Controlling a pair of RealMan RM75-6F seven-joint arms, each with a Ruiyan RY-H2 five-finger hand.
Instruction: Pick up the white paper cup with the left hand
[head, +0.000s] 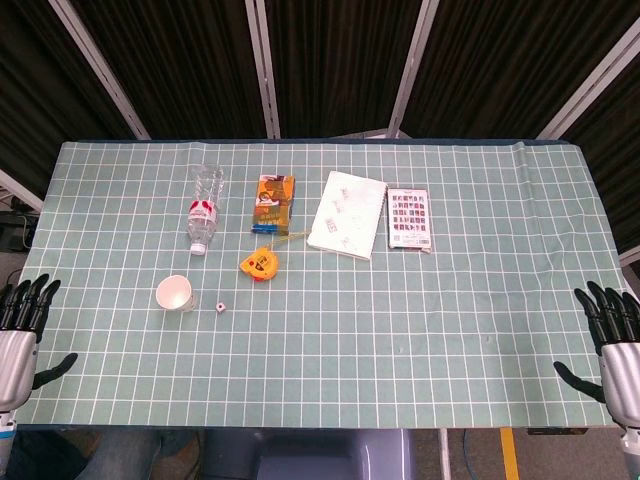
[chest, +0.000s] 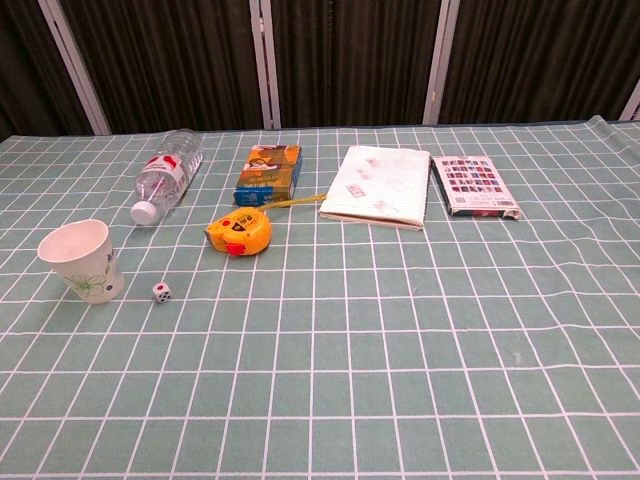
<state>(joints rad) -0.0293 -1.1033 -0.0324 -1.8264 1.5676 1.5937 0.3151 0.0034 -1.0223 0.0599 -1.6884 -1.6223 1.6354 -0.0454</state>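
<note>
The white paper cup stands upright on the green gridded table, at the left; the chest view shows the cup with a faint green print on its side. My left hand hangs at the table's left front corner, fingers spread and empty, well to the left of the cup. At the right front corner my right hand is also spread with nothing in it. Neither hand appears in the chest view.
A small white die lies just right of the cup. Behind it are an orange tape measure, a clear plastic bottle on its side, an orange box, a white packet and a card pack.
</note>
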